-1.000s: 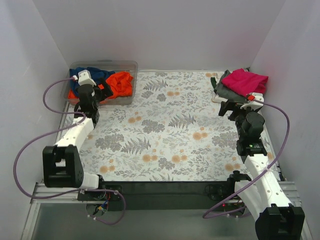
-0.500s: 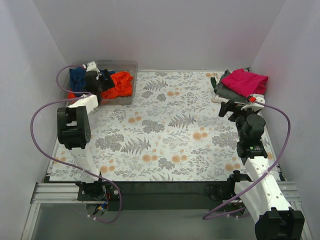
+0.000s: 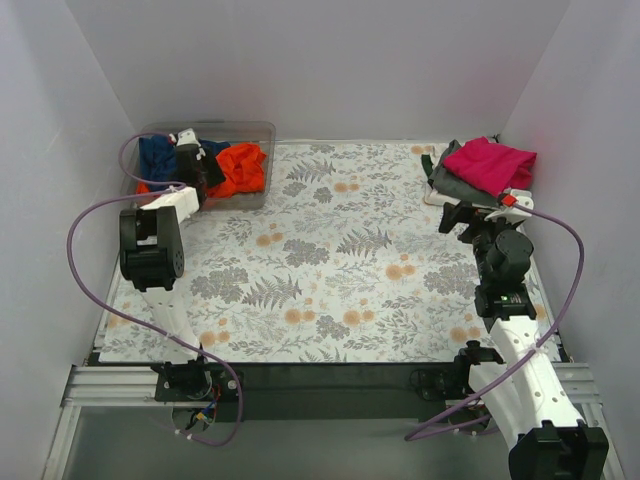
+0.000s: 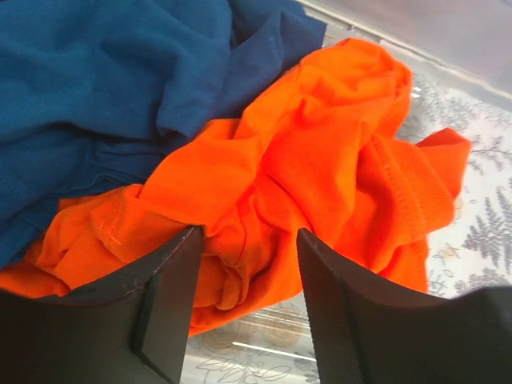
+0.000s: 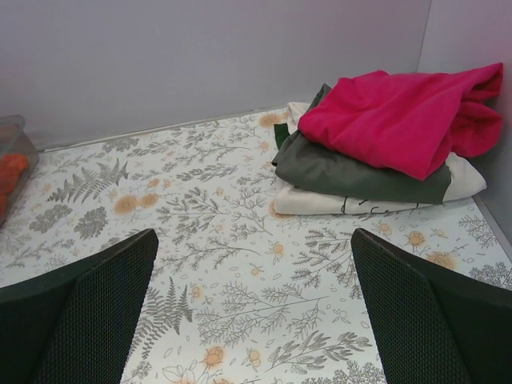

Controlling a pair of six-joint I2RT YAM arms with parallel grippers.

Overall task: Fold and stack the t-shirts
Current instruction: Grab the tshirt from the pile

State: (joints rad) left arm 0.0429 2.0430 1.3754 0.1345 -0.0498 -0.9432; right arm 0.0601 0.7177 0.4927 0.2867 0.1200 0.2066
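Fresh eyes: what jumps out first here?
The orange-red t-shirt lies crumpled against the navy t-shirt in the clear tub, far left, with the left end effector set either side of an orange fold. At far right, the magenta t-shirt tops a folded stack, the right end effector open before it.

Navy tee point(image 4: 96, 72) cut off top/left; extent unclear.
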